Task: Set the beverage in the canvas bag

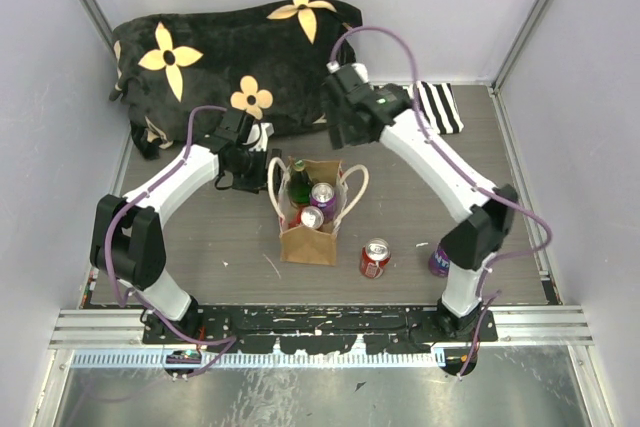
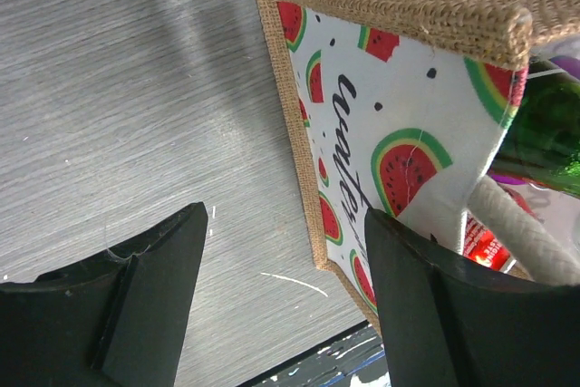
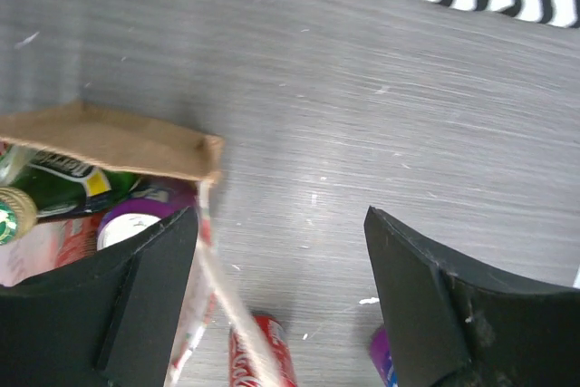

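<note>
Currently left end effector [image 2: 283, 224], right end effector [image 3: 281, 224] wide, empty. Right should grip loose red can [image 1: 374, 258] mid-body, clear canvas bag [image 1: 308, 242] rim.

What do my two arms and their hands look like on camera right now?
The left arm and right arm have white links, black joint housings and a purple cable looped along each. The left hand and right hand each carry two broad, wedge-shaped matte-black fingers.

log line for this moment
left gripper open by canvas bag | right gripper open | inside: green bottle, purple can, red can | on table: second red can, second purple can
</note>
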Action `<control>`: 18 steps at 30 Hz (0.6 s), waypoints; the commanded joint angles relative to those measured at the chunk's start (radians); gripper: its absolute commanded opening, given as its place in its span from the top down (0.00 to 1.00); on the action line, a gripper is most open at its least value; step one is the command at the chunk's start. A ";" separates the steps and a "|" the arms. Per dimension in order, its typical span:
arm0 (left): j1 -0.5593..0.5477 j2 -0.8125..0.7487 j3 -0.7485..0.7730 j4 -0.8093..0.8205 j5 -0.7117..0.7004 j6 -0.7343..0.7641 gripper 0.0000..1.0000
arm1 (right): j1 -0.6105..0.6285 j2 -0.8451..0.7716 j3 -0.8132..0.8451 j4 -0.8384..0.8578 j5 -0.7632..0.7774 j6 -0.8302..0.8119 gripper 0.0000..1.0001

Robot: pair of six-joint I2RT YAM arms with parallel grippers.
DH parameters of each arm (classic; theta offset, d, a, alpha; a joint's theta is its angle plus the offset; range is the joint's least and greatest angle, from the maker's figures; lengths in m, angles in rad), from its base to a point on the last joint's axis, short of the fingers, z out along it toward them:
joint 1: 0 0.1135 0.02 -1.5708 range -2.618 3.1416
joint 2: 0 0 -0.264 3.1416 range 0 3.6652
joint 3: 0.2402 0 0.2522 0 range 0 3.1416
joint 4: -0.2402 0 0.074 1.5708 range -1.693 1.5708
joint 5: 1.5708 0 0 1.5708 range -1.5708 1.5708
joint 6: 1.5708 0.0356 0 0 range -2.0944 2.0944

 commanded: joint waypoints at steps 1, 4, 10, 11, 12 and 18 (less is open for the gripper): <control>-0.004 -0.015 0.025 0.001 0.025 0.006 0.23 | -0.044 -0.172 -0.060 0.012 0.036 -0.007 0.20; -0.004 -0.017 0.022 0.000 0.026 0.005 0.23 | -0.048 -0.209 -0.125 0.012 0.006 0.011 0.20; -0.005 -0.041 -0.002 -0.001 0.020 0.016 0.23 | -0.075 -0.324 -0.293 -0.009 -0.023 0.085 0.20; -0.005 -0.045 -0.010 0.001 0.019 0.016 0.23 | -0.079 -0.344 -0.321 -0.001 -0.026 0.091 0.21; -0.003 -0.049 -0.019 0.003 0.020 0.017 0.23 | -0.080 -0.356 -0.338 0.004 -0.032 0.098 0.21; -0.004 -0.065 -0.035 0.001 0.016 0.025 0.23 | -0.077 -0.325 -0.242 -0.001 -0.091 0.103 0.26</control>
